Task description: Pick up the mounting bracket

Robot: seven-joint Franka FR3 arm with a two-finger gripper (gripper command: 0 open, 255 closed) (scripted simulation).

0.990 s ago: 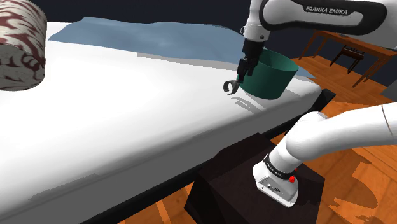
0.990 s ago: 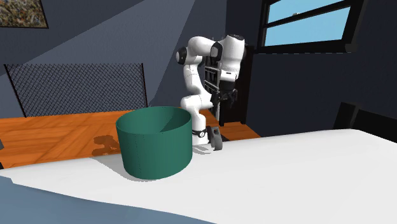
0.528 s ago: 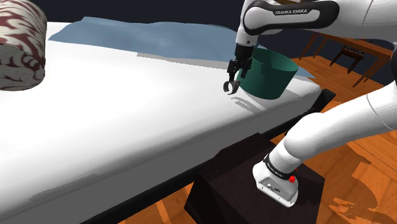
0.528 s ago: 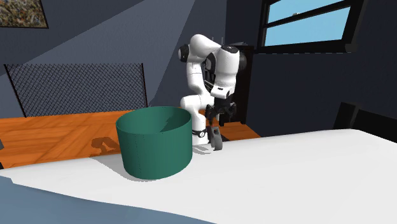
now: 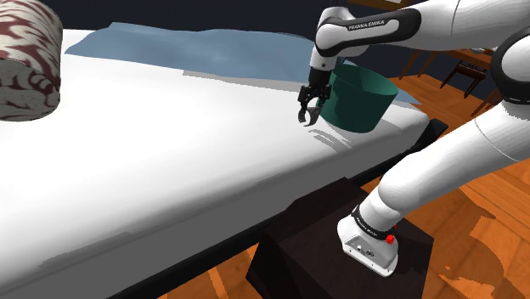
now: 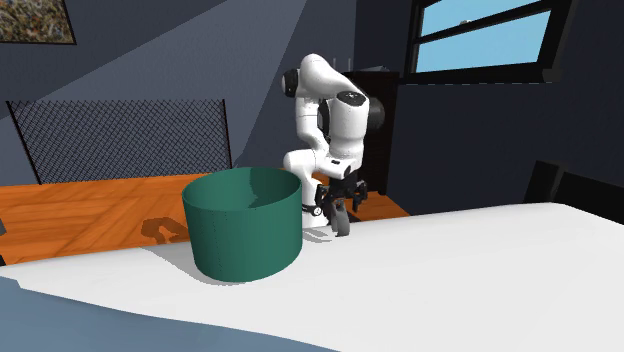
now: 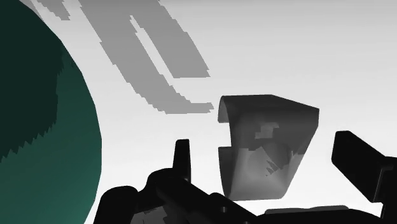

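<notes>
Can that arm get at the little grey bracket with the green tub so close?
Probably yes: the open end effector straddles the bracket, not touching it, and the green tub stands aside.

The white arm (image 5: 374, 23) reaches forward and bends down at the wrist, the black hand (image 5: 307, 118) pointing downward, its fingers (image 7: 182, 158) standing apart.

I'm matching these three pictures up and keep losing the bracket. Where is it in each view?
Shoulder view: the bracket lies on the white surface, at the gripper, just left of the green tub.
Second exterior view: the bracket is right of the tub, under the gripper.
Wrist view: the bracket sits between the open fingers, untouched, with the tub beside it.
Shared landmark: the green tub.
</notes>
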